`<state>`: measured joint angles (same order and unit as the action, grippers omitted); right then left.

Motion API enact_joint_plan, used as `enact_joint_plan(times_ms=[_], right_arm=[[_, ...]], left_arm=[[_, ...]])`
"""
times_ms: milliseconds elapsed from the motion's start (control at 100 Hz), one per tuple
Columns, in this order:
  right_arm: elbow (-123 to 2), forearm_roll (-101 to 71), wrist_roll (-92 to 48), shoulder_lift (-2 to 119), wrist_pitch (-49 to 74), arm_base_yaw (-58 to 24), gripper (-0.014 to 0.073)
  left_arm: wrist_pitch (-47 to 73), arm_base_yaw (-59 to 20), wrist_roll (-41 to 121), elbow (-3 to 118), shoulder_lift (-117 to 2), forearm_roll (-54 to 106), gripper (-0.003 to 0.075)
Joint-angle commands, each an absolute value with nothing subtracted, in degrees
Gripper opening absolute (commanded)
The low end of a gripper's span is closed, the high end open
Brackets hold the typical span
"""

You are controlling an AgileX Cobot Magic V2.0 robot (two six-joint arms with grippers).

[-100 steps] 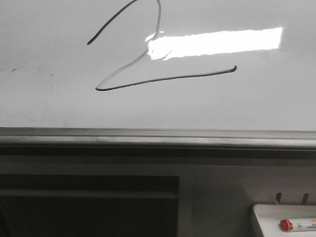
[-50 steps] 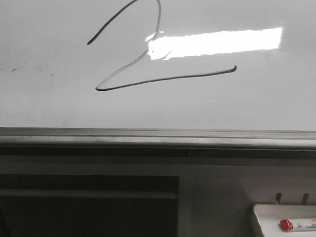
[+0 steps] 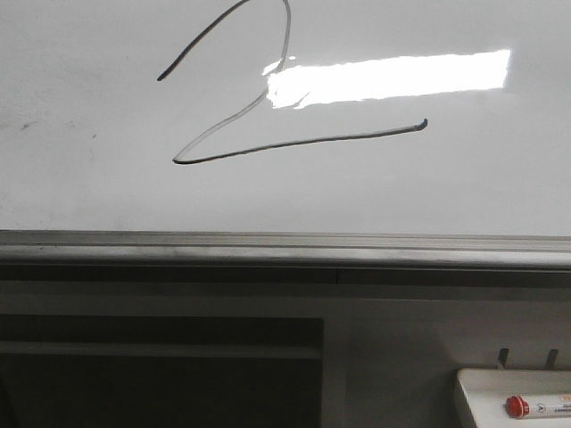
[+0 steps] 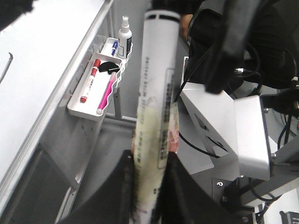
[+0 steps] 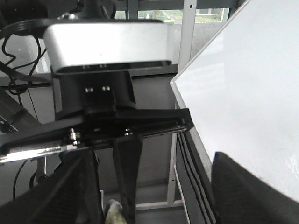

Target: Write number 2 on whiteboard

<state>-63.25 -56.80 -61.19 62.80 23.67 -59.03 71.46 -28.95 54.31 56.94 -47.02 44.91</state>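
Note:
The number 2 (image 3: 294, 143) is drawn in a thin dark line on the whiteboard (image 3: 446, 187), with a curved top, a faint diagonal and a long slanted base stroke. Neither gripper shows in the front view. My left gripper (image 4: 150, 163) is shut on a white marker (image 4: 156, 93) that stands up between its fingers, away from the whiteboard (image 4: 32, 79). My right gripper (image 5: 154, 186) is open and empty, with the whiteboard (image 5: 247, 84) beside it. The left arm's fingers and the marker's end (image 5: 114, 210) show in the right wrist view.
A grey metal rail (image 3: 285, 250) runs under the board. A small white tray (image 3: 482, 392) holds a red-capped marker (image 3: 517, 407). In the left wrist view the tray (image 4: 77, 105) holds markers and a spray bottle (image 4: 124, 35). Cables and a grey housing (image 4: 233, 121) are nearby.

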Motion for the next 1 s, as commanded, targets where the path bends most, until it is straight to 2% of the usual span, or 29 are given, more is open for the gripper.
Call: enact_joint_plan(times_ms=[0, 70, 140, 210, 320, 530, 770, 990], right_arm=[[-66.39, -58.63, -61.58, 61.04, 20.07, -59.01, 0.0504], [-66.58, -58.5, -61.58, 59.69, 17.63, -59.01, 0.0477], [-66.58, -58.4, -61.58, 57.59, 15.31, -58.67, 0.0383], [-66.58, -58.4, -61.58, 55.18, 14.01, -57.93, 0.0222], [-66.04, -56.79, -61.58, 51.32, 13.91, -56.22, -0.0083], [-60.51, -55.65, -61.58, 44.3, 13.38, -53.69, -0.0071], [-53.11, -57.5, -61.37, 39.09, 10.47, -53.48, -0.0071], [-51.65, -58.66, -61.37, 38.1, 10.8, -53.48, -0.0071]], left_arm=[[66.68, -28.9, 53.82, 58.33, -47.03, 45.64, -0.002], [60.19, -28.9, 52.09, 58.08, -46.73, 42.77, -0.002], [50.05, -28.9, 48.98, 56.83, -46.24, 40.83, -0.002], [38.98, -28.9, 45.28, 54.75, -46.26, 40.72, -0.002], [22.82, -28.9, 42.23, 50.3, -47.79, 40.98, -0.002], [3.26, -28.9, 41.61, 45.06, -57.53, 44.26, -0.002], [-7.21, -28.9, 41.61, 45.06, -68.79, 49.93, -0.002], [-9.18, -28.9, 41.61, 45.06, -73.29, 50.14, -0.002]])
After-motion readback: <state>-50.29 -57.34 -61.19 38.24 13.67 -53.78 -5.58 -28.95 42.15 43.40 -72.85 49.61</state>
